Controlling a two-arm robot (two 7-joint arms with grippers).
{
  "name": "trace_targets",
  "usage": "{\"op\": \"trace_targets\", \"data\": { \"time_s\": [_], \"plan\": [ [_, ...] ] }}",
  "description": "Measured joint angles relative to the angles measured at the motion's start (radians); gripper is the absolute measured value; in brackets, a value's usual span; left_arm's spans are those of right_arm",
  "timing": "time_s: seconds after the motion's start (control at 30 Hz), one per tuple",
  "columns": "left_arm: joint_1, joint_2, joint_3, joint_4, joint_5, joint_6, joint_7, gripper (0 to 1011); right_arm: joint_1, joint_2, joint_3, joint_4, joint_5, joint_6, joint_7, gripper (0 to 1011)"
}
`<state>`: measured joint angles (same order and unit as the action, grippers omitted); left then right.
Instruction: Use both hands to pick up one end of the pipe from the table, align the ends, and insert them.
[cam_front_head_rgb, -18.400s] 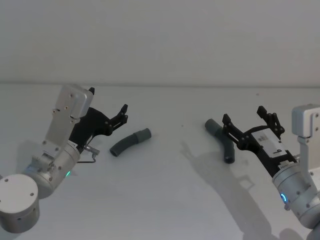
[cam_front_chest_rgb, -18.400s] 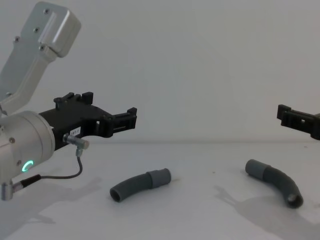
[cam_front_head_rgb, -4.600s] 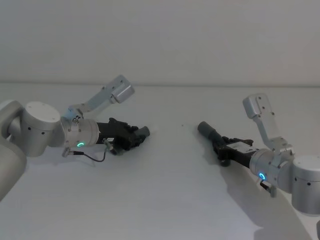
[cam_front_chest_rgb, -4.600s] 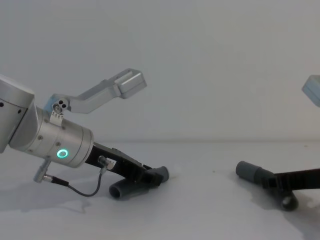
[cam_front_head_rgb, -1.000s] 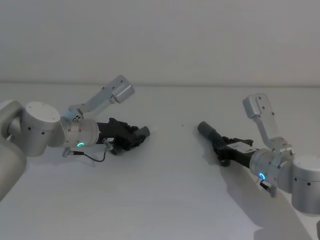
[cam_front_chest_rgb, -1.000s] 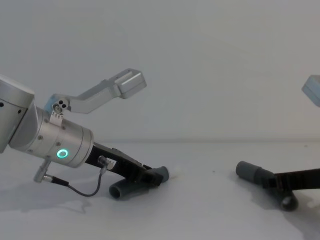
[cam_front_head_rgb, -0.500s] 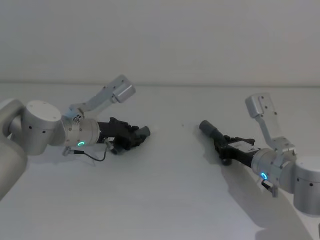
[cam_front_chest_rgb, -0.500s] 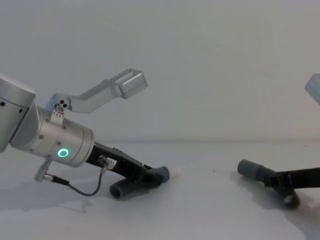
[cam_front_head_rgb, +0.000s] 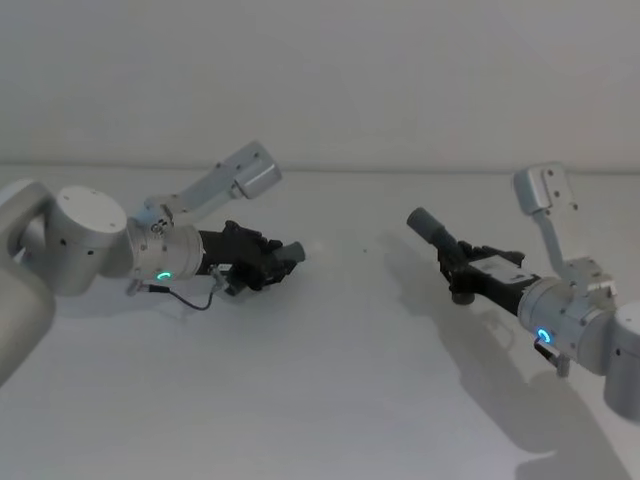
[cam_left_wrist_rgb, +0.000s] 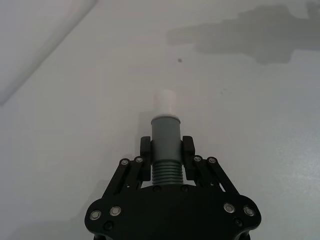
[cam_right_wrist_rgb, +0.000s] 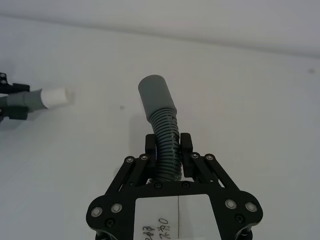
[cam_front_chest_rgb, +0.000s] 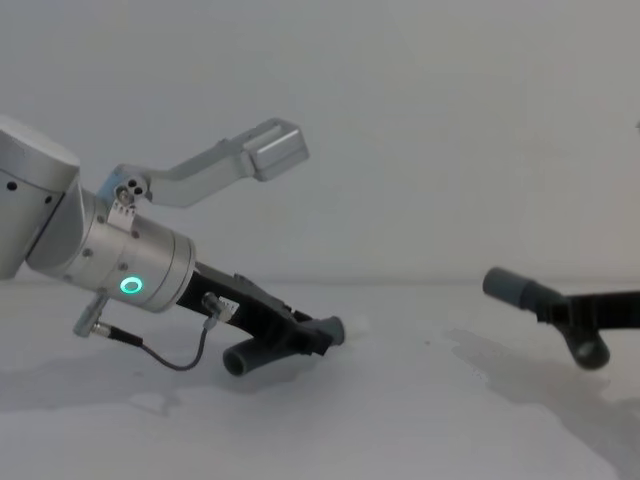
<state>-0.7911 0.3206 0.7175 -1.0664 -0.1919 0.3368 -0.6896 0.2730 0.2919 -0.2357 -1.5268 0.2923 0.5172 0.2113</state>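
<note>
1. Left gripper (cam_left_wrist_rgb: 166, 150) low over the counter (cam_front_head_rgb: 330, 400) on the left, fingers clenched on the left hose piece (cam_left_wrist_rgb: 165, 170), its white-tipped cuff (cam_left_wrist_rgb: 165, 131) pointing right
2. Right gripper (cam_right_wrist_rgb: 168, 148), fingers clamped round the right hose piece (cam_right_wrist_rgb: 166, 132), holds it clear of the counter, grey cuff (cam_right_wrist_rgb: 156, 92) aimed left

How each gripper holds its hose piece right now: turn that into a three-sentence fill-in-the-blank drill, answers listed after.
1. The left gripper is shut on the left hose piece, whose cuff ends in a narrow ____ tip.
2. The right gripper clamps the right hose piece on its ____ section, below the smooth cuff.
3. Between the two cuffs lies bare ____, so nothing is inserted yet.
Missing words: white; ribbed; table.
</note>
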Motion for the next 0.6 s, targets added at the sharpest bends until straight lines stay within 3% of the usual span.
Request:
{"op": "trace_targets", "data": {
  "time_s": [0.33, 0.6],
  "plan": [
    [-0.025, 0.020, 0.028, -0.024, 0.048, -0.041, -0.024, 353, -0.011, 0.045, 0.010, -0.049, 0.006, -0.058, 0.054, 274],
    [-0.061, 0.041, 0.063, -0.030, 0.087, -0.099, -0.086, 353, -0.036, 0.118, 0.015, -0.089, 0.023, -0.108, 0.143, 274]
  ]
}}
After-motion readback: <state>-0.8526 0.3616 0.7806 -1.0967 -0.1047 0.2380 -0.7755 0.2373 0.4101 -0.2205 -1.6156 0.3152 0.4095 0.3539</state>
